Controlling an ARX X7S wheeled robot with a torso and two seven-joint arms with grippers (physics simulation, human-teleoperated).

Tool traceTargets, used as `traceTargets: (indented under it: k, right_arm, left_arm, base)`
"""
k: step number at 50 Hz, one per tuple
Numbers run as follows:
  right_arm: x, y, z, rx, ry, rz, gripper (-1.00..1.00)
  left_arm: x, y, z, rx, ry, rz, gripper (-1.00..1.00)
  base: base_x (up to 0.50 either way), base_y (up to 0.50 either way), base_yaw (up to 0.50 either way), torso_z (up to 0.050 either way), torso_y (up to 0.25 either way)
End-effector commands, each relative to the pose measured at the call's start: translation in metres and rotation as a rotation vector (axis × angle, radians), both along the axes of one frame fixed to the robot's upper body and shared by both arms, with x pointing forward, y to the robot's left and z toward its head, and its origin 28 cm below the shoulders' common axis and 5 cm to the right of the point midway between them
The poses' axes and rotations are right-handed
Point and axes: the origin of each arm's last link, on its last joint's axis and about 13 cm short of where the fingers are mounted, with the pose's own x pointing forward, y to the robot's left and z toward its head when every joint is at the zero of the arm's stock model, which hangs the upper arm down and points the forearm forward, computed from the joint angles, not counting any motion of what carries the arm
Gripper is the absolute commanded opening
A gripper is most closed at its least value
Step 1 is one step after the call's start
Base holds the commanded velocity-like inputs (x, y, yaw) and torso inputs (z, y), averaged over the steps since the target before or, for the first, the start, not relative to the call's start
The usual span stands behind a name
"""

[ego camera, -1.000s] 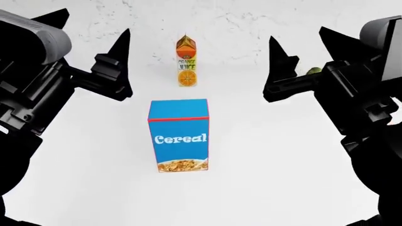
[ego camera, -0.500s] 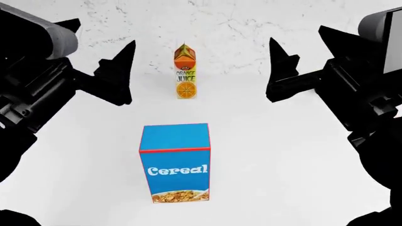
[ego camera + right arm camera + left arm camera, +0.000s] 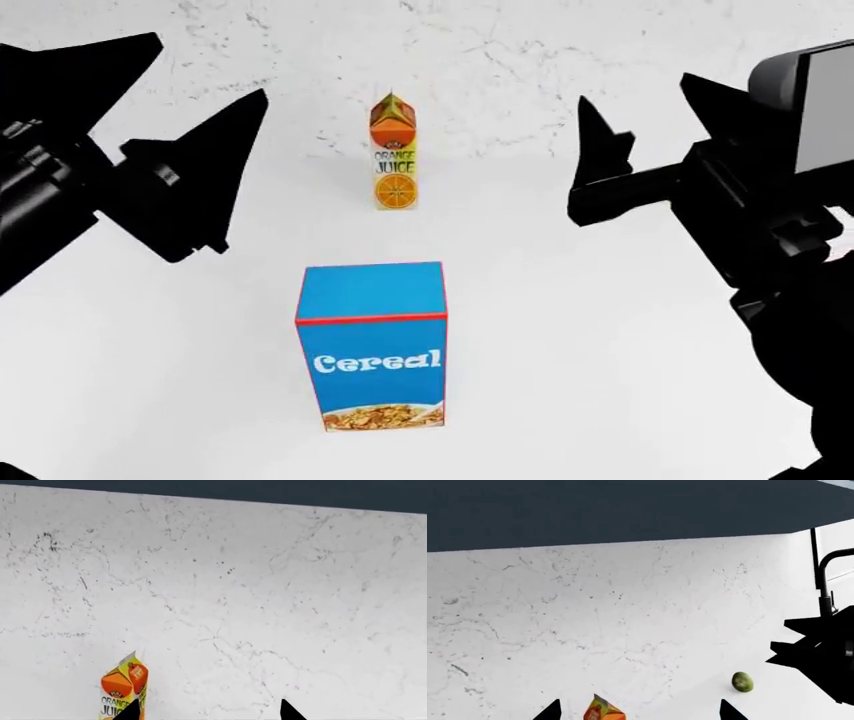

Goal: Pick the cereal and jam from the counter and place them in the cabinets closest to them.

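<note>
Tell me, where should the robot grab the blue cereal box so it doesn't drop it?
Probably across its two narrow sides, near the upper half. The cereal box stands upright on the counter with nothing beside it, so its flat parallel sides suit the fingers. The left gripper and right gripper both hover open off to either side, so neither could come straight down on it.

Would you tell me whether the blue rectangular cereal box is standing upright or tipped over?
Upright: the blue rectangular cereal box stands on its base on the white counter, lettering level, top face visible.

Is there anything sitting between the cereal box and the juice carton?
No. In the head view, only bare white counter separates the cereal from the orange juice carton.
</note>
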Motion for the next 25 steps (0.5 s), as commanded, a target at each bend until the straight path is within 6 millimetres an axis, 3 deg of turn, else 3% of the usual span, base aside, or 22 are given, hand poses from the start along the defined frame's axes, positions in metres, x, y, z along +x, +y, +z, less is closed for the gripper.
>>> traceTargets:
  k: [1, 13, 20, 25]
  right_arm:
    - [0.001, -0.001, -0.007, 0.001, 0.003, -0.009, 1.00]
    - [0.002, -0.003, -0.007, 0.016, -0.001, -0.027, 1.00]
    - [0.004, -0.003, -0.011, 0.023, 0.005, -0.032, 1.00]
    - [0.005, -0.002, -0.012, 0.020, 0.009, -0.027, 1.00]
  left_arm:
    - [0.011, 0.005, 0.010, 0.065, -0.037, -0.043, 1.00]
    - [0.042, 0.010, 0.008, 0.487, 0.040, -0.268, 1.00]
    - [0.043, 0.014, 0.010, 0.459, 0.066, -0.454, 1.00]
    - [0.047, 0.018, 0.003, 0.454, 0.127, -0.493, 1.00]
  base:
    - [0.00, 0.00, 0.00, 0.000, 0.000]
    - [0.00, 0.00, 0.00, 0.000, 0.000]
    - [0.00, 0.00, 0.00, 0.000, 0.000]
    - [0.00, 0.00, 0.00, 0.000, 0.000]
